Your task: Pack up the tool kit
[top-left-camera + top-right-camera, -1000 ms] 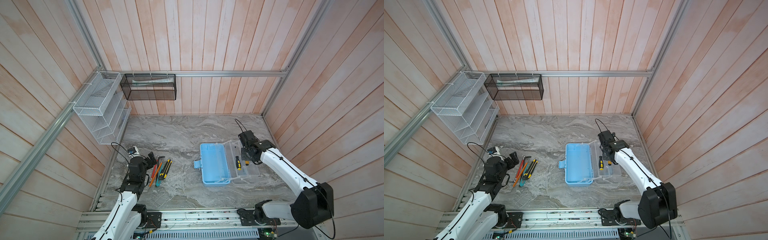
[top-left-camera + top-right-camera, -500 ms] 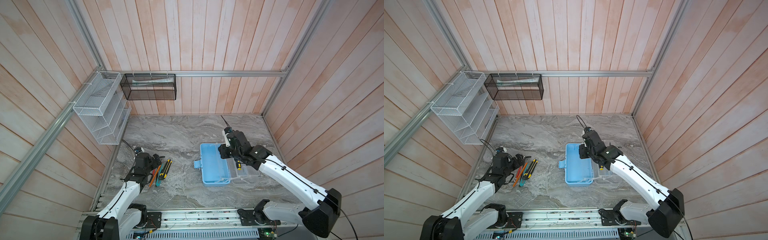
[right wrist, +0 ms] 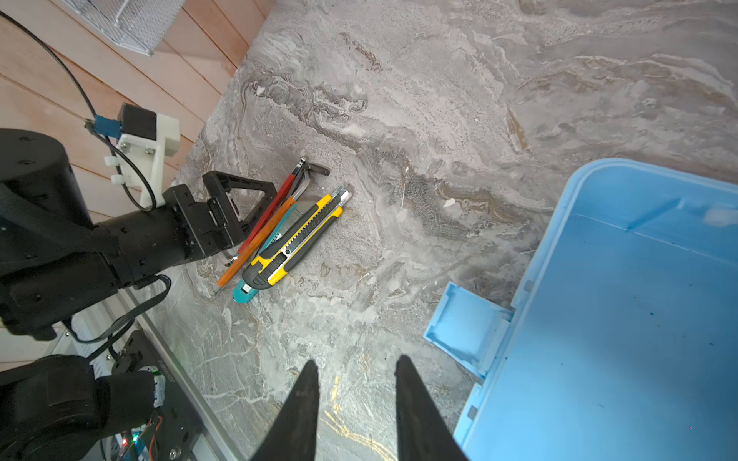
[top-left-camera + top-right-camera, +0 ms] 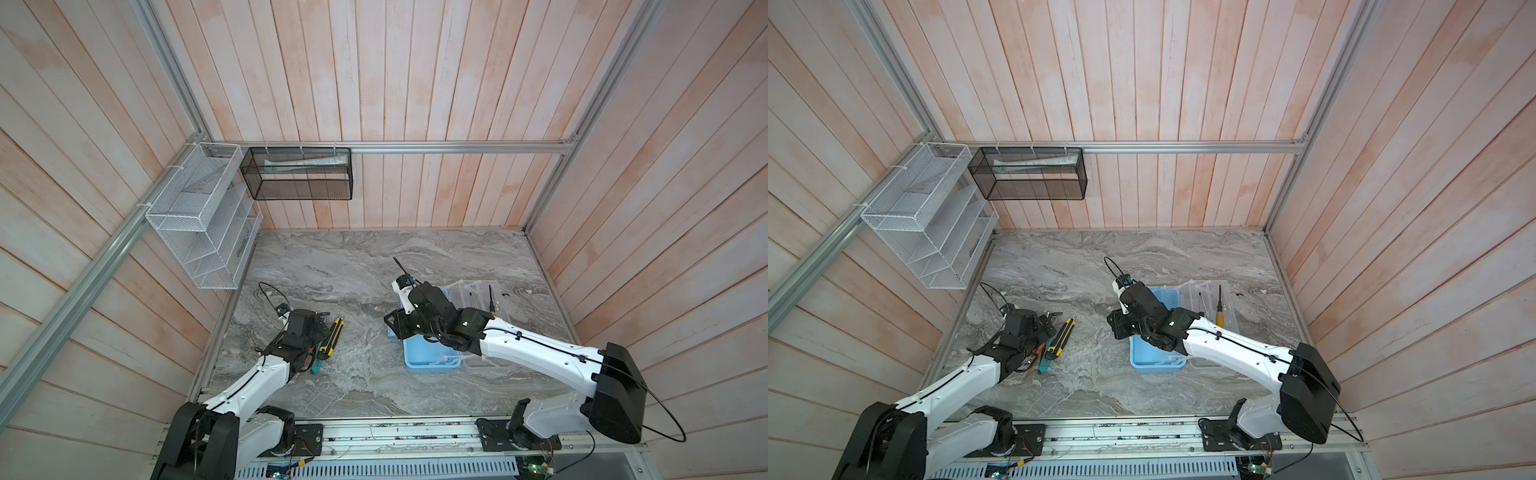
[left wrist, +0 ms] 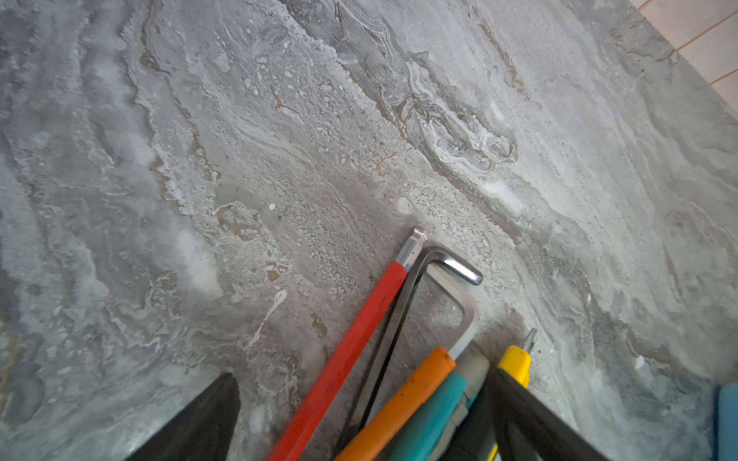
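Grey marbled table (image 4: 374,266) is seen in both top views, walled in by pale wooden boards. No brand or label can be read; lettering is printed along the yellow-black cutter (image 3: 295,239) in the right wrist view, but it is too small to be made out. The tool kit's light-blue case (image 4: 432,355) lies open right of centre, low in the frame. Its see-through lid (image 4: 480,291) is folded out to the right, with a yellow-handled screwdriver (image 4: 1219,318) lying on it. The cutter, a red-sleeved hex key, an orange-sleeved one (image 5: 403,399) and a bare bent one are heaped at lower left. The left tool (image 5: 359,377) is spread wide, the hex keys seen between its fingers and nothing gripped. The right tool (image 3: 356,361) is held narrowly parted and empty above bare table beside the case's latch (image 3: 467,331). A second earlier, the right arm was over the lid and the left arm was drawn back from the heap.
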Controlling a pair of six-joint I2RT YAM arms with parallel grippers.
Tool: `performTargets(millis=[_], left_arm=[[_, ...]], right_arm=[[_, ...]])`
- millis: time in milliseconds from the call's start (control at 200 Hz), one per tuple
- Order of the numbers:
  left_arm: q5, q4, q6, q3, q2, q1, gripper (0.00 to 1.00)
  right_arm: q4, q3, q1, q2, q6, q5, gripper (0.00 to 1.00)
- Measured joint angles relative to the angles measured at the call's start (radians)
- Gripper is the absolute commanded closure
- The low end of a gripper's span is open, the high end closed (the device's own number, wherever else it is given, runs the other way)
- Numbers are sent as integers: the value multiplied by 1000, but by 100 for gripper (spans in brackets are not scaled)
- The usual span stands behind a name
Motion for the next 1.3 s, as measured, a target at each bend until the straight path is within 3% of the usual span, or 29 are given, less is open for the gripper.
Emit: performTargets(millis=[455,700,960,1100,1200,1300], left_arm=[[112,56,-70,-21,40,-23,1],[173,70,-140,-71,-95,-81,1],[185,78,-206,-111,-207,-162,1],[102,-53,-188,-64,-250,-164,0],[32,-135,-149,-13,-318,-132,0],[11,-173,-94,17,-373,-23,0]], right_arm=[[6,-28,-8,-60,17,34,64],[2,-27,-17,-47,18,26,61],[-41,31,-19,146,63,-12,59],[-66,120,18,283,100,-12,54],[-73,214,58,387,116,-19,53],[-71,299,92,486,127,-26,52]])
